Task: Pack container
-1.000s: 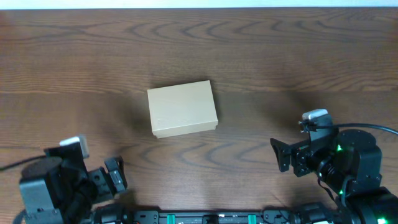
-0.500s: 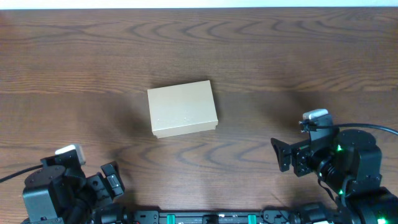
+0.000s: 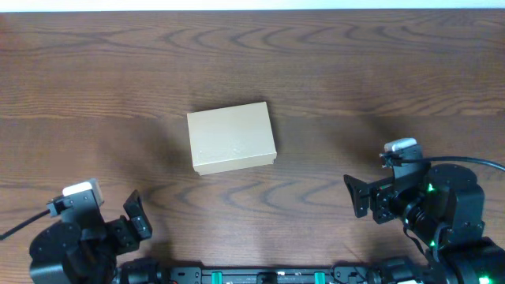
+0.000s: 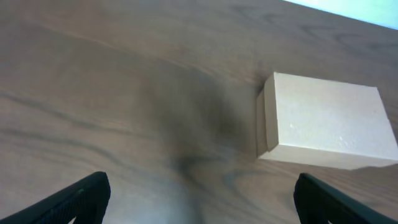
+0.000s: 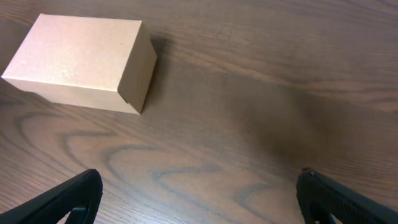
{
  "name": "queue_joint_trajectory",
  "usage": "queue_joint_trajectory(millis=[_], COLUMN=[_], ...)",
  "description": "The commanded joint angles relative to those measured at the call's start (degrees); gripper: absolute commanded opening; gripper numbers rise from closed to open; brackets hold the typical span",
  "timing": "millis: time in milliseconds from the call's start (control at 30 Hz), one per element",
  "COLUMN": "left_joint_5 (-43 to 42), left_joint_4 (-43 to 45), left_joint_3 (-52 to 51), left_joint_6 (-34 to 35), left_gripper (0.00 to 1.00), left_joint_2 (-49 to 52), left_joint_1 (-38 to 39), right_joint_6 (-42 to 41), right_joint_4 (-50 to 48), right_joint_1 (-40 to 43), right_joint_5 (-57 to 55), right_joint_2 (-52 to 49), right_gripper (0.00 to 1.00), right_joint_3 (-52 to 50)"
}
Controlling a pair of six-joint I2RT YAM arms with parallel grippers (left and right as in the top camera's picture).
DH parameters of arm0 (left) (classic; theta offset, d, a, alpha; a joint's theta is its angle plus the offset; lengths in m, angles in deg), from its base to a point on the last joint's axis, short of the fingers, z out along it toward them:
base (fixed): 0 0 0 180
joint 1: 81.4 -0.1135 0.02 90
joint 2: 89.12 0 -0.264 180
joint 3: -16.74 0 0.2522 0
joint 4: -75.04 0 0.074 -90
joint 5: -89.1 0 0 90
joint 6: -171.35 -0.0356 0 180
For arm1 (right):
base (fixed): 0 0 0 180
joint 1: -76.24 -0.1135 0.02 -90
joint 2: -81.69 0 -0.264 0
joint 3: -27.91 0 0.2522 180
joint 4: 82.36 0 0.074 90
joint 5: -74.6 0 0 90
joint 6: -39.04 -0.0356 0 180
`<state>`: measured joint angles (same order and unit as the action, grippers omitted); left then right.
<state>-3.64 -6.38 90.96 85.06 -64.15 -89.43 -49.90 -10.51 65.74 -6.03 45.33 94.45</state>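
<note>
Left gripper (image 4: 200, 202) and right gripper (image 5: 200, 198): both spread wide, nothing held, at near edge of table (image 3: 379, 71). Container (image 3: 231, 138) sits closed mid-table, well apart from both.

The desk (image 3: 394, 63) is blocked only at its middle by the box (image 3: 232, 138), bare wood being left round it to the far and side edges, while the near corners are filled by the left arm (image 3: 67, 244) and the right arm (image 3: 442, 213).
</note>
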Motion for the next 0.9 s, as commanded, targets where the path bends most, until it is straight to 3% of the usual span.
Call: queue_joint_trajectory(millis=[0,467,867], left_joint_5=[0.68,0.37,0.87], left_joint_4=[2.54,16.63,19.82], left_joint_3=[-3.80,-28.28,-39.45], left_joint_6=[-2.49,-7.48,-8.50], left_gripper=[0.95,0.96,0.95], left_joint_2=[-2.99,-17.14,-23.47], left_joint_1=[0.20,2.25,2.49], right_joint_6=[-0.33,-0.33,-0.33], right_joint_4=[0.07,0.07,0.07], right_joint_1=[0.39,0.39,0.39], right_joint_5=[-0.15,-0.15,-0.15], right_joint_2=[0.04,0.04,0.04], right_gripper=[0.99,0.99,0.99], right_joint_3=[-0.13,-0.13,-0.13])
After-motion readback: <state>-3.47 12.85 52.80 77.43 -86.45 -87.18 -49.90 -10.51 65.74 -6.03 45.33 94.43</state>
